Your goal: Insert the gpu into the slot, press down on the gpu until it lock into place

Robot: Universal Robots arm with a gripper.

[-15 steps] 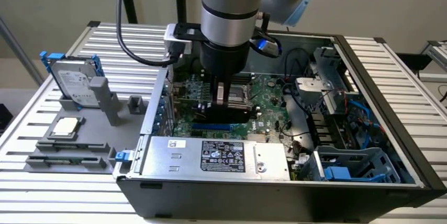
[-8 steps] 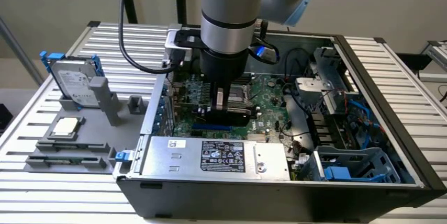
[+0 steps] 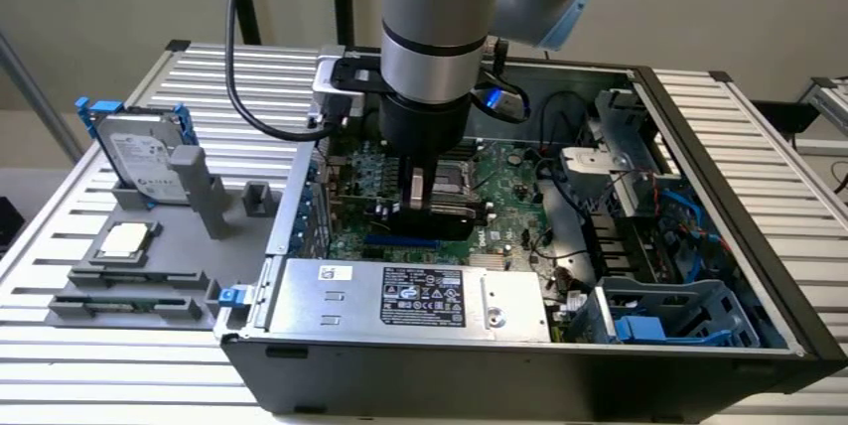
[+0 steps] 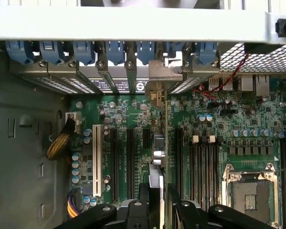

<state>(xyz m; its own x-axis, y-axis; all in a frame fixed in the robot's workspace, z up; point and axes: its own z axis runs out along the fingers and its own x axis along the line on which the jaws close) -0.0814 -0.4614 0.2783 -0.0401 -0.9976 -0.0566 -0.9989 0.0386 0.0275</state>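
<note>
**Hand grips graphics card upright over the blue slot**

The hand (image 3: 431, 199) was down inside the open computer case (image 3: 530, 375), which lay on the slatted bench (image 3: 93, 385). Its fingers (image 4: 178, 210) were closed on the graphics card (image 3: 448, 218), one on each face, holding it upright with its edge toward the motherboard (image 3: 510, 172). The card stood along the blue slot (image 3: 401, 242), part of which showed just under the card's black cooler. Whether the card was fully seated could not be told. In the wrist view the card appeared edge-on, a thin green line running from the hand toward its silver bracket (image 4: 158, 78) at the case's rear wall. The grey power supply (image 3: 411, 296) lay near the slot. A hard drive (image 3: 139, 162) stood on the bench, well apart from the case, on the exterior view's left.
</note>
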